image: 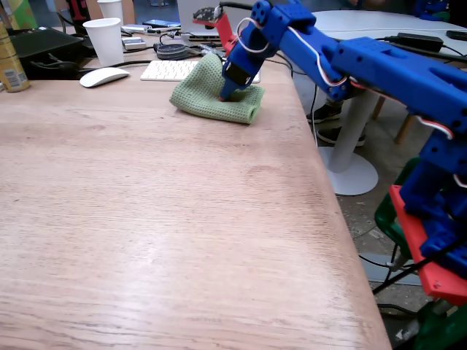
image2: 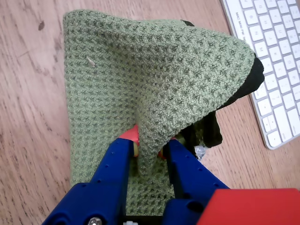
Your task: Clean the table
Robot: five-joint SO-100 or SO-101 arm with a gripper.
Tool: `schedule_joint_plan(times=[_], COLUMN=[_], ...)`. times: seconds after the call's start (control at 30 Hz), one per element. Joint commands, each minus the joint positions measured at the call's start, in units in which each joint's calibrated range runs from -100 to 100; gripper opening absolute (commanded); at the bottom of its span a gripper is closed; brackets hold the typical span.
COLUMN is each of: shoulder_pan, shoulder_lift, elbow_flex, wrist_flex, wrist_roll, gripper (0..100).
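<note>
One blue arm [image: 365,65] is recorded in the fixed view, reaching from the right edge toward the far part of the table [image: 160,219]. Its gripper [image: 232,93] is lowered onto a green waffle cloth [image: 211,95]. In the wrist view the gripper [image2: 149,146] is seen with its blue fingers [image2: 115,164] narrowed on a raised fold of the green waffle cloth [image2: 154,84]; orange-red tips are visible on either side of the pinched ridge. The remainder of the cloth is spread flat on the wood, with one corner lifted and draped toward the right of that view, where a black object shows from under it.

The table is entered as a large light beige wood-grain top, occupying most of the fixed view, with its right edge running diagonally down the picture. Its near expanse is bare.

Further items are listed at the far edge in the fixed view: a white keyboard [image: 171,70] just behind the cloth, a white mouse [image: 103,76] to its left, a white paper cup [image: 104,40] behind the mouse, and a yellow can [image: 11,62] at the left edge. The keyboard [image2: 267,65] is also shown at the right of the wrist view, close to the lifted corner. A white round table [image: 365,29] is noted beyond the desk on the right.
</note>
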Motion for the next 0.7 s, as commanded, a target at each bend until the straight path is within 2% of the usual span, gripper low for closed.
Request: schedule_joint_plan(times=[0.0, 0.1, 0.33, 0.47, 0.67], shoulder_pan=[4.8, 6.2, 2.0, -16.6, -52.3], shoulder_lift=[-7.8, -24.6, -65.2, -82.4, -101.7], elbow_flex=[0.0, 0.3, 47.3, 63.1, 82.8], wrist_flex=[6.8, 18.6, 19.0, 19.0, 18.9], wrist_roll=[-0.2, -0.2, -0.9, -7.7, -16.5], gripper=[0, 0, 0, 0, 0])
